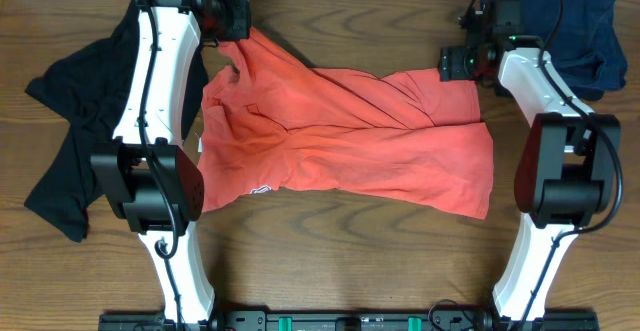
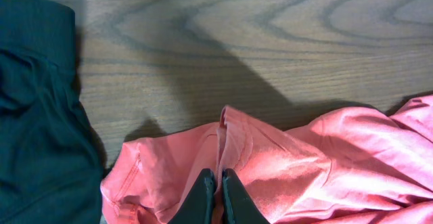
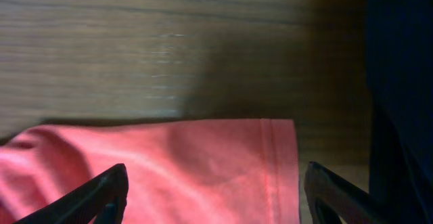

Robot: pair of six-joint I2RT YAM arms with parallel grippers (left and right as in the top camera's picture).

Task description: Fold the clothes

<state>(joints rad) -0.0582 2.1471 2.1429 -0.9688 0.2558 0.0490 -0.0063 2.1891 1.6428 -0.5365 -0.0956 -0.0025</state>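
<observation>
Three garments lie on the wooden desk [image 1: 350,281], one of each colour. The single coral-red T-shirt [image 1: 350,141] is spread across the middle, wrinkled, with a diagonal fold running toward the far edge and a small white print [image 1: 262,189] near its left near corner. One black garment [image 1: 65,131] is crumpled along the left edge, partly under the left arm. One navy garment [image 1: 580,26] is bunched in the far right corner.

Two arms reach from the near edge, one on each side of the T-shirt. The left tool [image 2: 216,178] is clamped on a raised ridge of the T-shirt's cloth at the far left part of the shirt, its two dark fingers [image 2: 200,200] pressed together with the fabric between them. The right tool [image 3: 215,183] has its two fingers spread wide apart above the T-shirt's hemmed far right end, holding nothing, and the navy garment lies just beside it
</observation>
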